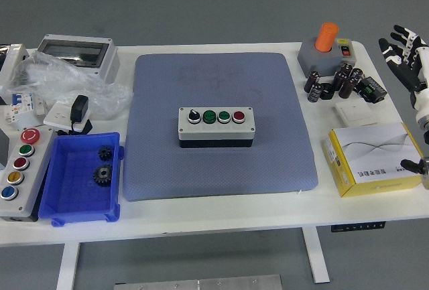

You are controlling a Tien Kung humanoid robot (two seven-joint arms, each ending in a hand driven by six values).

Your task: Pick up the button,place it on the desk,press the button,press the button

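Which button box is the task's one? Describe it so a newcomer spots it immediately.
Find the blue mat covering the table's middle. The button box sits alone at its centre: grey, with four controls in a row. The other box, at the left edge, has five.
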